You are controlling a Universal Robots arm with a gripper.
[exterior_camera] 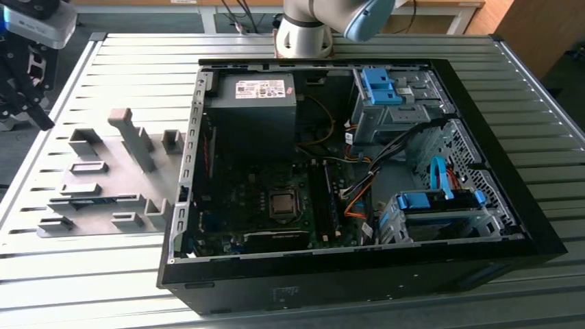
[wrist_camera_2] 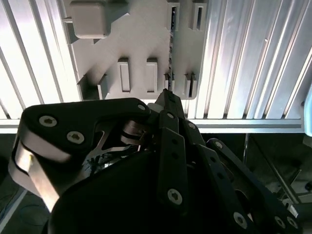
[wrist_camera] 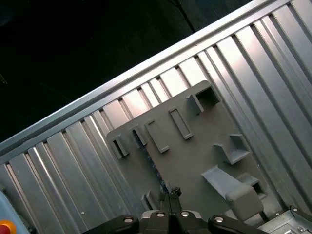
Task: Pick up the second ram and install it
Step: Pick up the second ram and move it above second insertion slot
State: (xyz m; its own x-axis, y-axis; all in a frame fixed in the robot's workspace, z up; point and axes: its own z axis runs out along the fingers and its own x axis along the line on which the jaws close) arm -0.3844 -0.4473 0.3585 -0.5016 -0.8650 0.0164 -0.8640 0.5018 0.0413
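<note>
The second ram (wrist_camera_2: pixel 169 53) stands on edge in the slots of the grey fixture plate (wrist_camera_2: pixel 136 48), a long thin stick seen edge-on. In the first wrist view it is a thin dark line (wrist_camera: pixel 148 158) across the same plate (wrist_camera: pixel 195 156). In the exterior view it shows as a bluish strip (exterior_camera: pixel 103 200) between the low blocks. My gripper (wrist_camera_2: pixel 165 95) hangs above the ram, its tips (wrist_camera: pixel 170 191) close together with nothing between them. The exterior view has the gripper (exterior_camera: pixel 38 120) high at its left edge, apart from the plate.
An open computer case (exterior_camera: pixel 357 157) lies on the slatted metal table (exterior_camera: pixel 512 103), at the exterior view's right of the fixture plate. Inside it are the motherboard with black memory slots (exterior_camera: pixel 322 199) and loose cables. A tall grey post (exterior_camera: pixel 131 137) rises from the plate.
</note>
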